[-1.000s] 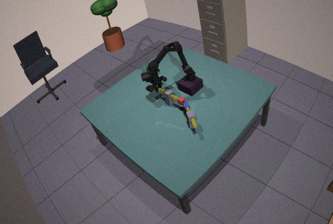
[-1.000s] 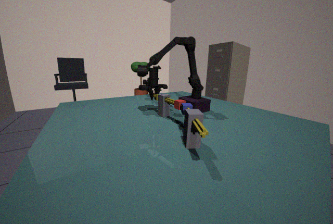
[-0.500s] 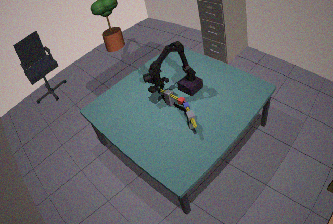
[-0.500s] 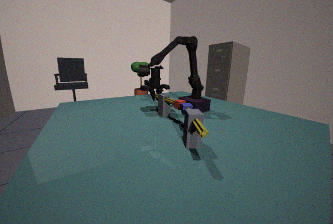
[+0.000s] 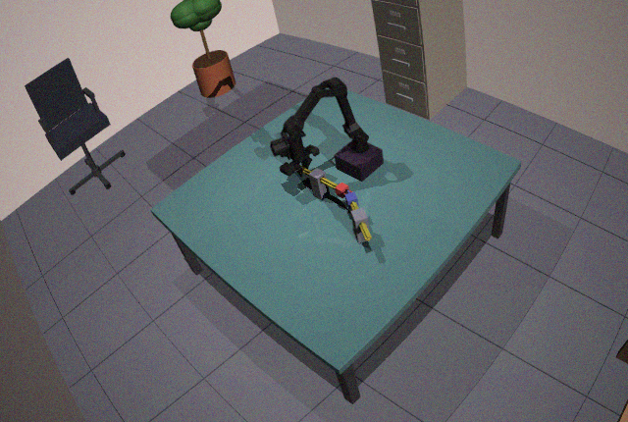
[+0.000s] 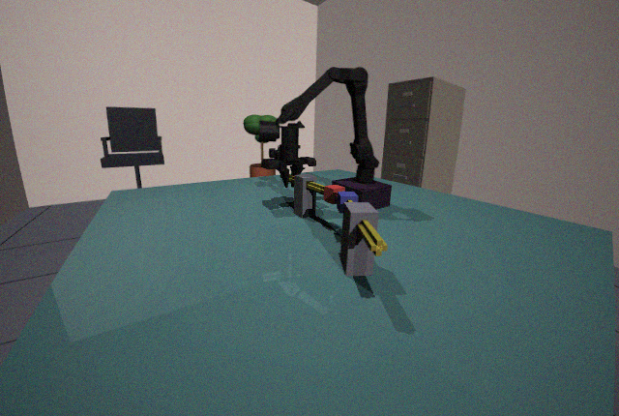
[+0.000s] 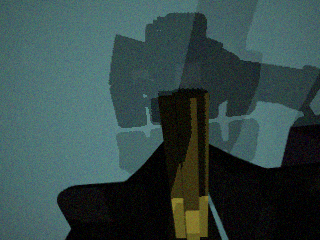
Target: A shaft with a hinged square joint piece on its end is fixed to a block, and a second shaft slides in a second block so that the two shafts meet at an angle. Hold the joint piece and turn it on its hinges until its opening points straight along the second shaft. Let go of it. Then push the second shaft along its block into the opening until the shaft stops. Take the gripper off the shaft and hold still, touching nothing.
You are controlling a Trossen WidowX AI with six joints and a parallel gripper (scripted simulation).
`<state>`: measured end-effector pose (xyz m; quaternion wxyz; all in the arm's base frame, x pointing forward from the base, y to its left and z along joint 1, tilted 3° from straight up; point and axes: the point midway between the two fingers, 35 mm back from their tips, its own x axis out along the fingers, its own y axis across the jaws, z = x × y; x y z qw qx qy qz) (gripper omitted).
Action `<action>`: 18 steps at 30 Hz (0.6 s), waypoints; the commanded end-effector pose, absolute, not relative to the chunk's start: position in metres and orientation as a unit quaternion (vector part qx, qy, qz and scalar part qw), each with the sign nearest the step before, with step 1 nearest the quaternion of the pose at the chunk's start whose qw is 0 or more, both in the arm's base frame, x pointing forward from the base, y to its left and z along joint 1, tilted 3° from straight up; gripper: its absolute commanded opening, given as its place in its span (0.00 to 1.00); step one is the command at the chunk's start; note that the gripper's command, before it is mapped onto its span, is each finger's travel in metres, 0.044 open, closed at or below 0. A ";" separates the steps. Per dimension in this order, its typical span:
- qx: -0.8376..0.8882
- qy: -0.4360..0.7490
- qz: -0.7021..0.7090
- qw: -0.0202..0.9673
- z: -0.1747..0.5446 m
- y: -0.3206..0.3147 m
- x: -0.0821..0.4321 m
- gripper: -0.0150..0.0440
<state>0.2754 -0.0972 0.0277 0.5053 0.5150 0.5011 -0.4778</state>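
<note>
A yellow shaft runs through the far grey block and ends at a red piece. A blue joint piece sits against the red piece. In front of the blue piece stands a nearer grey block with a second yellow shaft. My gripper is shut on the free outer end of the far shaft, just behind the far block. In the wrist view the shaft end stands between my dark fingers. The exterior view shows my gripper, the far block, the red piece and the blue piece.
My arm's dark purple base stands on the teal table right behind the joint. A filing cabinet, a potted plant and an office chair stand on the floor away from the table.
</note>
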 end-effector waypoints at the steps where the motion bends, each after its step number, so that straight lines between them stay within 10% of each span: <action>1: 0.515 0.502 -0.477 0.506 0.028 -0.097 0.275 0.34; 7: 0.515 0.502 -0.477 0.506 0.028 -0.097 0.275 0.37; 18: 0.515 0.502 -0.477 0.506 0.028 -0.097 0.275 0.86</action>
